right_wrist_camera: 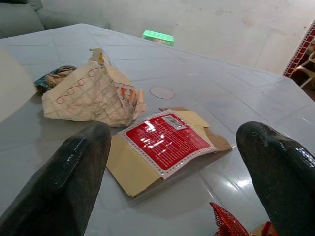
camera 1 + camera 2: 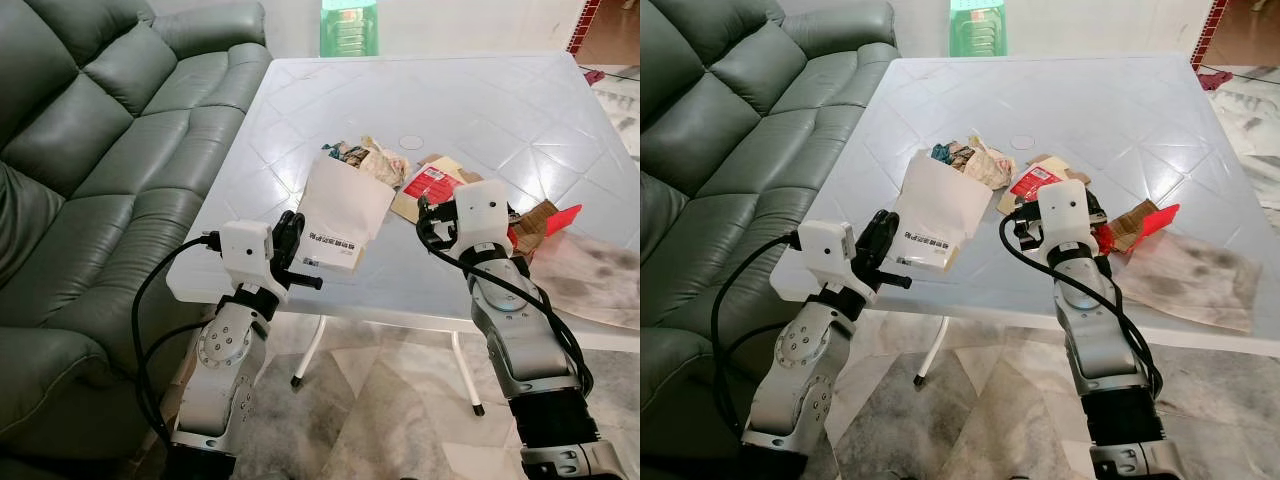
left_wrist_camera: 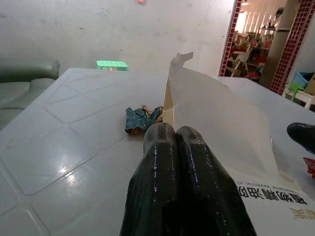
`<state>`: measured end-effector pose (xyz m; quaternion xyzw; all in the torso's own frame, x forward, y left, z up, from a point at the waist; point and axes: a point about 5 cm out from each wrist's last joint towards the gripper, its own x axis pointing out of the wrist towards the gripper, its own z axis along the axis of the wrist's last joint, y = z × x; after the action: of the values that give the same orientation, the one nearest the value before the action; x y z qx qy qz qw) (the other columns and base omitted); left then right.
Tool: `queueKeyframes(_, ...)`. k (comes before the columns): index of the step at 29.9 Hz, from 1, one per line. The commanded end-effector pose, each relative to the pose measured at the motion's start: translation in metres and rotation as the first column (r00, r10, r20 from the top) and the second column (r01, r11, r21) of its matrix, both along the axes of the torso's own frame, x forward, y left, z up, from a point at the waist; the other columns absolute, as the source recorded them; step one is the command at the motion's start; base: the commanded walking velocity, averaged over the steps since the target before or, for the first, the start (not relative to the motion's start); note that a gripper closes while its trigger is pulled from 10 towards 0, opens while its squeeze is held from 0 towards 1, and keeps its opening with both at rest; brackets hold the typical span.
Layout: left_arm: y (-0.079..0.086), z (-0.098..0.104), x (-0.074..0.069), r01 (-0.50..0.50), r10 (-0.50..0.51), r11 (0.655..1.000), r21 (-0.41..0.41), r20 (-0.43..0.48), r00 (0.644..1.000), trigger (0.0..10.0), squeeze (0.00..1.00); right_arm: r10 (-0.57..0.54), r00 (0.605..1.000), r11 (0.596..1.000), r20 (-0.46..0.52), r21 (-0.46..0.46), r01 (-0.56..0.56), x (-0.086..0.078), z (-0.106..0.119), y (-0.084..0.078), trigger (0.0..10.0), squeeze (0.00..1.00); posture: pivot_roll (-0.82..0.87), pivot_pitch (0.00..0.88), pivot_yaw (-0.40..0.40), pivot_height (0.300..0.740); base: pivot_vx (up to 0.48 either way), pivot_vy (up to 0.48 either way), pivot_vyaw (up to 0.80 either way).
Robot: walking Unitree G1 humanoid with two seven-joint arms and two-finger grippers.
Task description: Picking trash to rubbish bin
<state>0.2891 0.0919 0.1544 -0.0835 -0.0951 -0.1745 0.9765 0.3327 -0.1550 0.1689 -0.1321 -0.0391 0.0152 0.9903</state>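
A white paper bag [image 2: 342,212] with a printed label stands tilted near the front left edge of the white table [image 2: 480,90]. My left gripper [image 3: 174,130] is shut, with the bag's edge pinched between its fingertips. Behind the bag lie a crumpled paper wrapper [image 1: 91,98] and a dark scrap [image 3: 140,118]. A flat cardboard piece with a red label [image 1: 162,140] lies just ahead of my right gripper [image 1: 177,147], which hovers open over the table. Red foil [image 2: 560,218] and brown cardboard [image 2: 535,222] lie to the right of that gripper.
A grey-green leather sofa [image 2: 100,130] runs along the table's left side. A green plastic stool [image 2: 348,28] stands beyond the far edge. A stained brown sheet [image 2: 590,275] covers the table's front right corner. Patterned floor shows under the table.
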Motion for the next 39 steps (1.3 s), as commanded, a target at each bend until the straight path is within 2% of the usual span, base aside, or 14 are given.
queueKeyframes(1,0.001,0.001,0.001,-0.015,0.015,1.0,0.012,0.001,1.0,0.0,0.0,0.035,0.999,0.999,0.036,-0.011,-0.035,0.0,0.008,0.007,10.0,0.0,-0.05,0.071,0.061,0.74,0.0,-0.442,0.0)
queueKeyframes(24,0.001,-0.001,0.003,-0.039,0.039,0.999,0.02,0.0,0.999,0.0,0.0,0.084,0.995,0.996,0.05,-0.042,-0.081,-0.002,0.012,0.008,10.0,0.0,-0.06,0.077,0.053,0.74,0.0,-0.462,0.0)
queueKeyframes(29,0.002,-0.002,0.003,-0.05,0.05,0.999,0.021,0.0,0.999,0.0,0.0,0.106,0.993,0.992,0.058,-0.067,-0.102,0.0,0.016,0.005,10.0,0.0,-0.06,0.08,0.051,0.74,0.0,-0.21,0.0)
queueKeyframes(31,0.004,-0.002,0.004,-0.069,0.069,0.997,0.024,0.003,0.998,0.0,0.0,0.119,0.991,0.99,0.055,-0.085,-0.114,0.001,0.017,0.003,10.0,0.0,-0.06,0.082,0.048,0.74,0.0,0.0,0.0)
queueKeyframes(34,0.007,-0.002,0.004,-0.098,0.098,0.995,0.025,0.004,0.995,0.5,0.0,0.141,0.989,0.986,0.047,-0.093,-0.136,0.002,0.017,0.002,10.0,0.0,-0.06,0.084,0.046,0.74,0.0,0.0,0.0)
queueKeyframes(39,0.023,0.0,0.007,-0.232,0.231,0.971,0.054,0.025,0.973,0.9,0.0,0.19,0.981,0.978,0.036,-0.095,-0.186,0.002,0.018,0.001,10.0,0.0,-0.07,0.087,0.041,0.74,0.0,0.0,0.0)
